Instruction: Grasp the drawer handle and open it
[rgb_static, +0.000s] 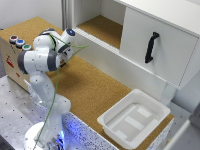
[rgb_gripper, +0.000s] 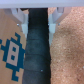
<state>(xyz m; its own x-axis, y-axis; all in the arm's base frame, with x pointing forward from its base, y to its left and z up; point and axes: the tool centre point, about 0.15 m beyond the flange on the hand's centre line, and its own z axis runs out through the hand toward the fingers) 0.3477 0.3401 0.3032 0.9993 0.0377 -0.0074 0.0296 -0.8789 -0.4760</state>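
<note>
Judging progress: approach and grasp appear complete; the pull remains.
Landmark: the sliding-door cabinet, the white flat-fronted box toward the exterior view's right, serves as reference for all positions below.
Cardboard box (rgb_static: 14, 56): holds the drawer, at the exterior view's far left, with three coloured caps (rgb_static: 19, 43) on top.
Arm (rgb_static: 42, 60): folded above its base (rgb_static: 42, 137), well apart from the cabinet, on the side toward the exterior view's left.
Gripper (rgb_static: 64, 54): tucked against the arm and mostly hidden in the exterior view; it is at the drawer front, on the handle.
Finger state: the wrist view shows two pale fingers (rgb_gripper: 21, 22) standing apart with a dark strip (rgb_gripper: 36, 50) between them; the strip is clamped.
Wrist view surroundings: printed cardboard (rgb_gripper: 11, 52) lies to one side of the dark strip and cork to the other; the drawer's printed front and dark handle show.
Cork surface (rgb_static: 87, 87): runs below the cabinet, between it and the arm.
Tray (rgb_static: 134, 118): shallow white plastic, resting on the cork below and in front of the cabinet; not part of the task.
Cabinet handle (rgb_static: 151, 47): black, curved, mounted upright on the cabinet front; untouched.
Cabinet position: the door looks partly open, judged from the uncovered left side.
</note>
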